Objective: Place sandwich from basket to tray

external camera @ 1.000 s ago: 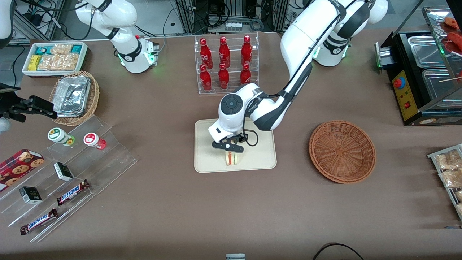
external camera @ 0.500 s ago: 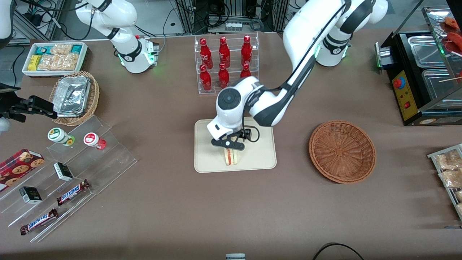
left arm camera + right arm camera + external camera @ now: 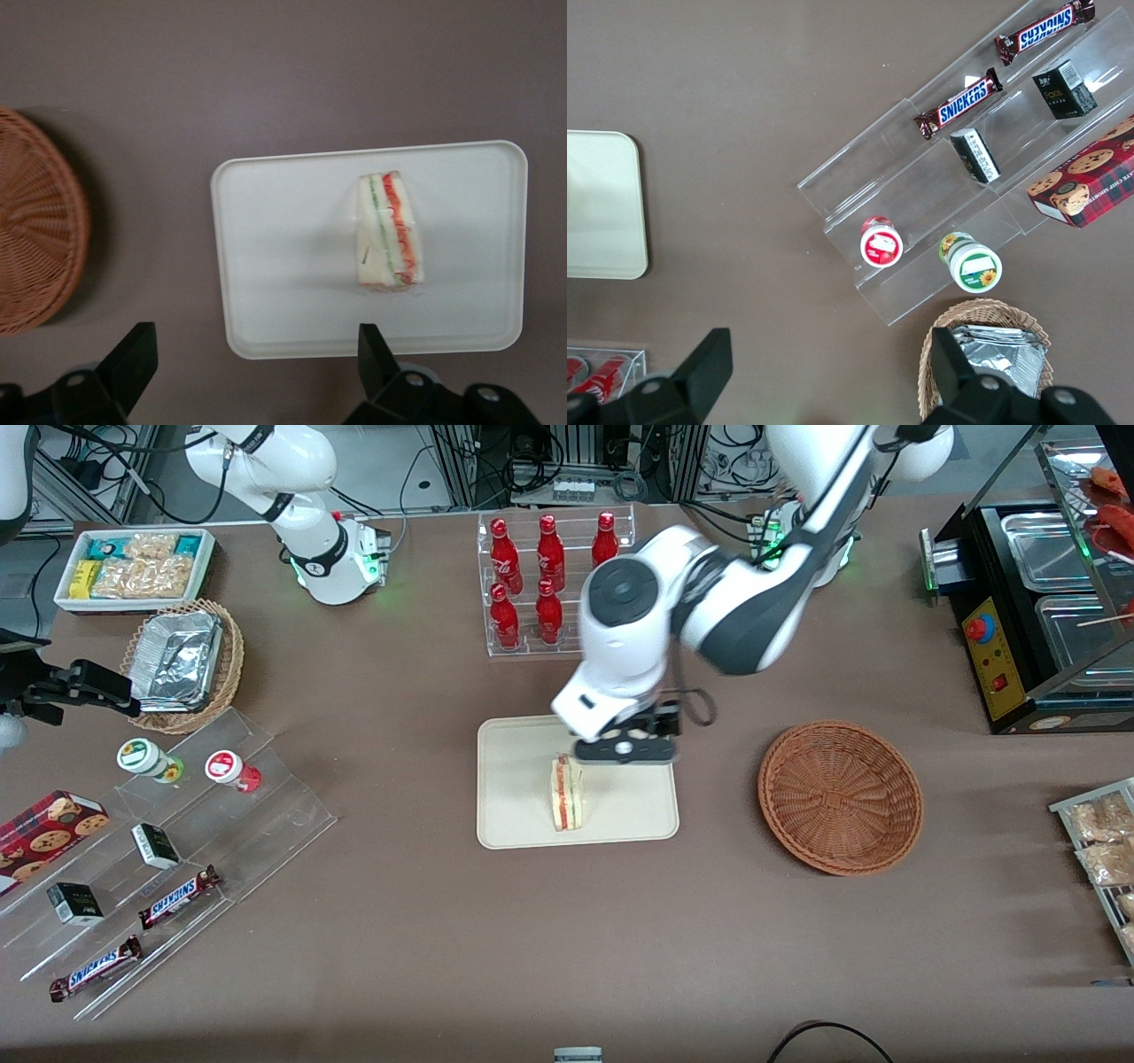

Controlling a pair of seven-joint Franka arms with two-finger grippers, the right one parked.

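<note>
In the front view, the sandwich (image 3: pixel 567 793) lies on the tray (image 3: pixel 514 779) at the centre of the frame, in the part of the tray nearer the camera, with its red and green filling edge facing up. The gripper (image 3: pixel 625 749) hangs above the tray's edge toward the working arm's end of the table, just beside the sandwich and clear of it, holding nothing. The basket (image 3: pixel 840 795) sits to the right of centre in the frame, well apart from the tray, with nothing in it. A clear rack of red bottles (image 3: pixel 549 580) stands in the upper middle, farther from the camera than the tray. At the upper left of the frame are a white bin of snack packets (image 3: pixel 135 567) and a paler wicker basket holding foil trays (image 3: pixel 182 664); at the lower left a clear stepped stand carries Snickers bars (image 3: pixel 177 896). In the left wrist view, the gripper's (image 3: pixel 257 367) two dark fingers (image 3: pixel 376 359) are spread wide apart with only the tray (image 3: pixel 283 257) and table showing between them; the sandwich (image 3: pixel 390 232) rests on the tray, and an arc of the basket (image 3: pixel 40 221) shows apart from the tray. In the right wrist view, a corner of the tray (image 3: pixel 602 204) appears at the left edge of the frame, and the stepped stand with Snickers bars (image 3: pixel 961 102) fills the upper right.
</note>
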